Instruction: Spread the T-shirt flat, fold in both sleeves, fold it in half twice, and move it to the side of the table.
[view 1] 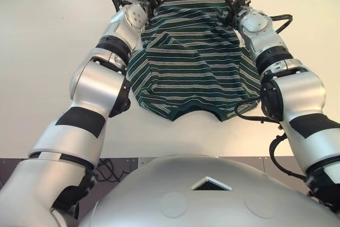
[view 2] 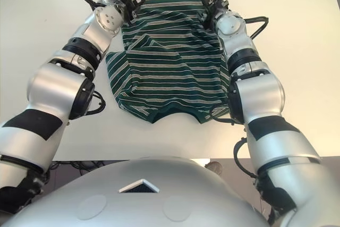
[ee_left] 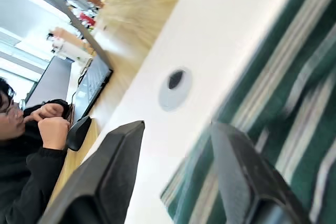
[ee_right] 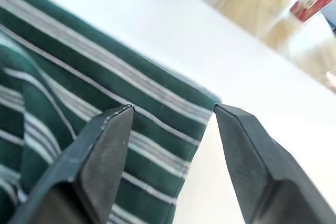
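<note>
We see the green striped shirt (view 1: 191,67) lying rumpled on the white bench (view 1: 48,25), in the upper middle of the frame. Our left claw (ee_left: 177,125) sits at the shirt's upper left corner, fingers spread astride the cloth's edge. Our right claw (ee_right: 173,107) sits at the upper right corner, also spread, with one finger over cloth and the other over bare bench.

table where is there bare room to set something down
Bare table lies outside the left arm, outside the right arm, and along the near edge before the T-shirt. Crowded: the middle, with left end effector and right end effector at the shirt's far corners.
</note>
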`<control>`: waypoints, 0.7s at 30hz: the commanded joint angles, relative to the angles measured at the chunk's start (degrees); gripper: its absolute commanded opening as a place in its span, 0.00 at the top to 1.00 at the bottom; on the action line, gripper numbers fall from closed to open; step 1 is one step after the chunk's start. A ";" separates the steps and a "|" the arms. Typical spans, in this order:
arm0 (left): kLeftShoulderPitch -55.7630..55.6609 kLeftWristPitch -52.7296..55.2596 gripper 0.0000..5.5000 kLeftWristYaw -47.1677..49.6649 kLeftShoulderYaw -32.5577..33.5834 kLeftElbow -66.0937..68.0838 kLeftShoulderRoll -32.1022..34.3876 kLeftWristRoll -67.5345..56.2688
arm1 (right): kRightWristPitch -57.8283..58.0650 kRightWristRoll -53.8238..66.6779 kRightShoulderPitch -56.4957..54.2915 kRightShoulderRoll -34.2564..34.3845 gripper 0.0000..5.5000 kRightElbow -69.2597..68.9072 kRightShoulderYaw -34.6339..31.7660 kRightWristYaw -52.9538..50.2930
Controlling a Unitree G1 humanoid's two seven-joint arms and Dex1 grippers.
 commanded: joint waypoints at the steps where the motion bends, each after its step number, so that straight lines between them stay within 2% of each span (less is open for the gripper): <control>1: 3.94 -9.11 0.59 -16.61 5.53 -7.41 5.43 -7.87 | -2.31 5.87 0.87 0.54 0.49 -5.40 -3.73 11.94; 2: 7.62 -11.11 0.59 -23.78 6.29 -11.77 7.22 -10.68 | -1.50 7.31 2.12 0.68 0.49 -6.85 -4.21 16.12; 4: 20.54 -5.23 0.59 -43.12 6.16 -34.19 13.14 -21.77 | 0.39 9.36 5.41 0.12 0.49 -9.98 -4.87 21.27; 6: 32.51 9.43 0.59 -58.58 3.71 -58.94 21.84 -34.26 | 1.74 10.14 8.96 -1.28 0.49 -12.15 -5.18 22.95; 7: 36.43 15.61 0.59 -62.95 2.56 -67.60 25.79 -38.82 | 2.15 10.08 10.28 -1.99 0.49 -12.58 -5.45 22.70; 10: 42.28 25.38 0.59 -67.05 1.49 -81.63 31.85 -44.99 | 3.49 8.32 11.12 -3.66 0.49 -12.09 -5.16 21.78; 13: 43.39 36.70 0.59 -67.37 5.14 -90.16 34.96 -54.81 | 4.36 6.68 11.42 -5.15 0.49 -12.90 -4.44 21.42; 16: 45.83 47.05 0.59 -69.21 6.65 -100.14 40.15 -64.76 | 8.45 13.72 13.74 -8.27 0.49 -22.84 -10.46 24.87; 18: 51.31 48.02 0.59 -68.42 5.72 -107.62 42.92 -64.49 | 11.66 15.05 14.48 -8.94 0.49 -26.49 -10.94 28.59; 21: 56.81 44.73 0.59 -66.55 2.59 -112.29 45.08 -57.00 | 11.99 11.87 14.84 -7.59 0.49 -25.69 -7.15 29.43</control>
